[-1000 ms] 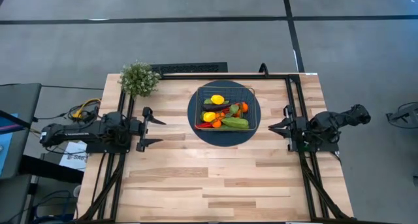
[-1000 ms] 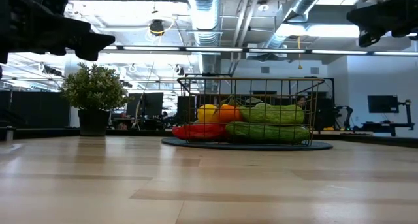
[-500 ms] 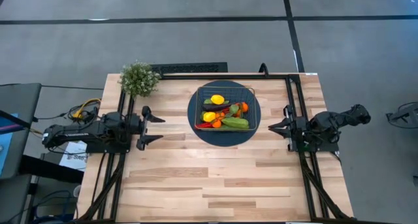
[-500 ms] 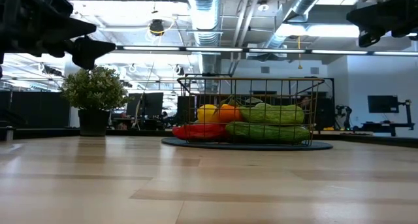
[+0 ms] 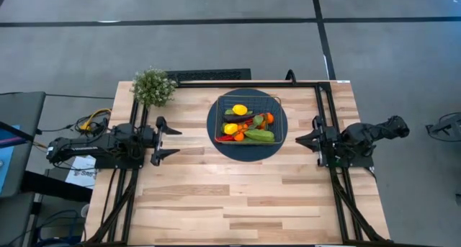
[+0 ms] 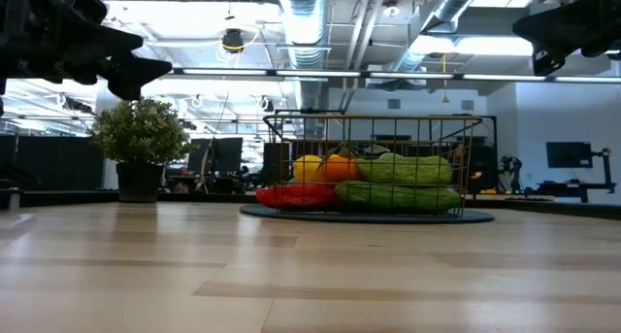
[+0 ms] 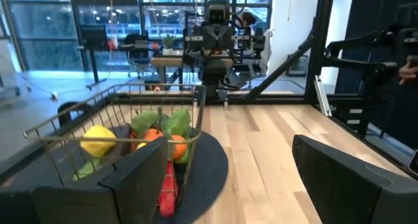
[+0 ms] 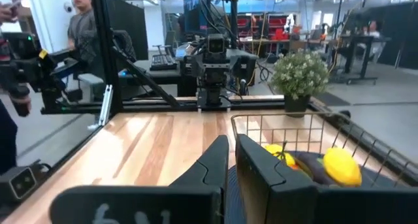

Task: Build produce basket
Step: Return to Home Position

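The wire basket [image 5: 248, 116] stands on a round dark blue mat [image 5: 247, 147] at the table's far middle. It holds the produce: two cucumbers [image 6: 400, 183], lemons [image 5: 240, 109], small oranges [image 5: 269, 118] and a red pepper [image 6: 296, 195]. My left gripper [image 5: 178, 142] hovers open and level at the table's left side, pointing at the basket, with nothing between its fingers [image 7: 232, 145]. My right gripper [image 5: 298, 140] hovers slightly open and level at the right side, also pointing at the basket [image 8: 307, 139], and holds nothing.
A bushy green potted plant [image 5: 153, 86] stands at the far left corner. A black frame [image 5: 317, 85] runs along the far edge and both sides. A person [image 8: 81, 21] stands beyond the table. Bare wood fills the near half [image 5: 238, 204].
My left gripper has rolled a little about its own pointing line while staying in place and open. The basket and the produce have not moved.
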Controlling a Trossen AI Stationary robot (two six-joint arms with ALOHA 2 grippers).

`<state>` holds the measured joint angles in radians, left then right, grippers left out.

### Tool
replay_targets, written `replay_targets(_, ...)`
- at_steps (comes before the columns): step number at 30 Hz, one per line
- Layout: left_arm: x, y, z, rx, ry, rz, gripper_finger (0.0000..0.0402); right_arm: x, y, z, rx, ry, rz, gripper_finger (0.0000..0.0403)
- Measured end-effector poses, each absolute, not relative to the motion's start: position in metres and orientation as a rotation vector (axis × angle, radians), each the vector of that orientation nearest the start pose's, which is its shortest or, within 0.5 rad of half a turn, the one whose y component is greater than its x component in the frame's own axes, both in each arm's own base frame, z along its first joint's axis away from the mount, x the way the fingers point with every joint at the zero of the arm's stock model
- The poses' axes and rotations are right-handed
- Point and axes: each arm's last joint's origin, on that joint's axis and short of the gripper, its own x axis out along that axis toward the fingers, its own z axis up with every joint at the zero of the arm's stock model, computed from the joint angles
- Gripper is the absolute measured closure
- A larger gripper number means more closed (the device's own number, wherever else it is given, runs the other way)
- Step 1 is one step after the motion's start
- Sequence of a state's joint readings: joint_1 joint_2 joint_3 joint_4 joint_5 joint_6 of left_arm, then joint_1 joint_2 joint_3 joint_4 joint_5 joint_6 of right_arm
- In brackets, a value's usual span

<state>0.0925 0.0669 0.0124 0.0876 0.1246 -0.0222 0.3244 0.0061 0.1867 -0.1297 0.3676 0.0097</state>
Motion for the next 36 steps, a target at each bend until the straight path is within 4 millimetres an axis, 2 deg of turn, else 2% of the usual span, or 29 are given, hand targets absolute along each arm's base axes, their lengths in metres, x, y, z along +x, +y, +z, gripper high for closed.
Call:
replay_targets(9, 0.1007, 0.0059, 0.1741, -0.004, -0.067, -0.026, 0.0088, 0.08, 0.0148, 0.2078, 0.025, 0.003, -0.083, 0.0354)
replay_targets(14, 0.1007, 0.0059, 0.1741, 0.009, -0.067, -0.026, 0.0088, 0.0799, 0.0135, 0.208, 0.025, 0.001, -0.13, 0.0393)
replay_targets(16, 0.1007, 0.0059, 0.1741, 0.003, -0.067, -0.026, 0.0088, 0.0799, 0.0135, 0.208, 0.026, 0.001, -0.13, 0.0395)
replay_targets(25, 0.1007, 0.0078, 0.1735, -0.176, -0.064, 0.035, 0.0088, 0.0796, 0.0119, 0.208, 0.069, -0.004, -0.185, 0.0397)
replay_targets(36, 0.1007, 0.0081, 0.1736, -0.248, -0.068, 0.043, 0.0088, 0.0792, 0.01, 0.2081, 0.104, -0.012, -0.253, 0.04)
